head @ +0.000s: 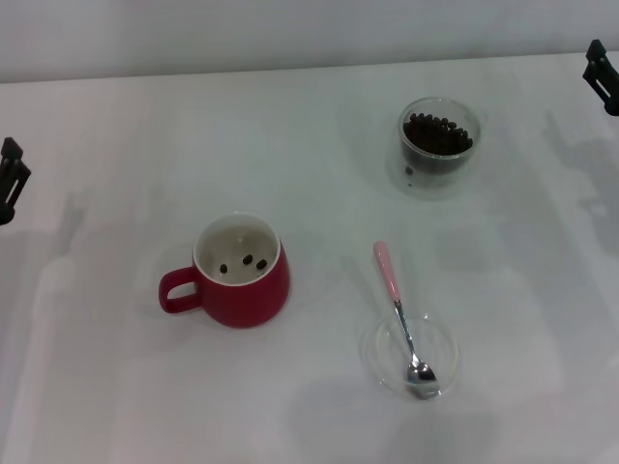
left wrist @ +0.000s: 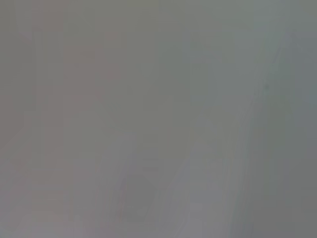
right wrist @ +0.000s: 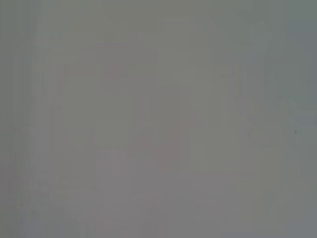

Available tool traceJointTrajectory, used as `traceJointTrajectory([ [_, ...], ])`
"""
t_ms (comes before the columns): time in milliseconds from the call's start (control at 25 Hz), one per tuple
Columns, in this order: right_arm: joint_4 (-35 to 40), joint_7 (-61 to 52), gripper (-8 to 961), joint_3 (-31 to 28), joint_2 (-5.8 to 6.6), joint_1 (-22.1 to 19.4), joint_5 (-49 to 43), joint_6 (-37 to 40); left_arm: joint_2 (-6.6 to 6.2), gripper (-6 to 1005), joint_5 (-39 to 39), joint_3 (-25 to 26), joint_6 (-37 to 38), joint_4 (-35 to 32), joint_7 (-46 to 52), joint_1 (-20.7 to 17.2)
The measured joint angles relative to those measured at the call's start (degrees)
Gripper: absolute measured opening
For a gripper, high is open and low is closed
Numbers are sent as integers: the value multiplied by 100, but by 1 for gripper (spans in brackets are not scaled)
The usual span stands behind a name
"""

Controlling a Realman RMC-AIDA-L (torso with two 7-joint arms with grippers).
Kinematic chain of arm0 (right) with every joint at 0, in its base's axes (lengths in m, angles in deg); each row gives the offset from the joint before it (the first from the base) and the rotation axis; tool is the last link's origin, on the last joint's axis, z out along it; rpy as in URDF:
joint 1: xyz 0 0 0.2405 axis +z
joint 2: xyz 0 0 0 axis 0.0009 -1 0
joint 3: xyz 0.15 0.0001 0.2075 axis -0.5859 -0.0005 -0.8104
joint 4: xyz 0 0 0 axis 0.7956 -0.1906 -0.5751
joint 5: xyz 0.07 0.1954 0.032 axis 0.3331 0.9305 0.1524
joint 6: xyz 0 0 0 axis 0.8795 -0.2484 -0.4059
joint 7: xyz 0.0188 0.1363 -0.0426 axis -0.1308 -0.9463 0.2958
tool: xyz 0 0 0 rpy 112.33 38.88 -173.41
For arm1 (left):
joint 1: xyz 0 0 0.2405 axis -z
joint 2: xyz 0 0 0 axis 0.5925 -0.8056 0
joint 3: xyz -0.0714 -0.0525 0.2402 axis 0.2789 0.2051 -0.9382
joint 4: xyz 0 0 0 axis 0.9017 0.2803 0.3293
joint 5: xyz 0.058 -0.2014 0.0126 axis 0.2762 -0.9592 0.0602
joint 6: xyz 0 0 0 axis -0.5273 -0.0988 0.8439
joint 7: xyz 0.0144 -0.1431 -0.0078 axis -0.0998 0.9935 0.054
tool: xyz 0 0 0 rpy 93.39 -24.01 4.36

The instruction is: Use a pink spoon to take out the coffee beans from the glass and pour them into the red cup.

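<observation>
The red cup [head: 242, 273] stands left of centre with its handle to the left and three coffee beans [head: 248, 262] inside. The glass [head: 440, 147] stands at the back right, holding a heap of coffee beans [head: 437, 133]. The pink spoon [head: 401, 314] lies at the front right, its metal bowl resting in a shallow clear saucer [head: 410, 355], handle pointing away. My left gripper [head: 10, 179] is at the far left edge and my right gripper [head: 602, 75] at the far right edge, both far from the objects. Both wrist views show only blank surface.
The white table [head: 116, 387] carries all the objects, and its back edge [head: 193, 75] meets a pale wall.
</observation>
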Motion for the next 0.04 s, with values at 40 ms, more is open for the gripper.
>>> traceJointTrajectory([
  [40,0,0,865,-1,0,0,0,0,-1,891,-11,0,1,-11,0,-16],
])
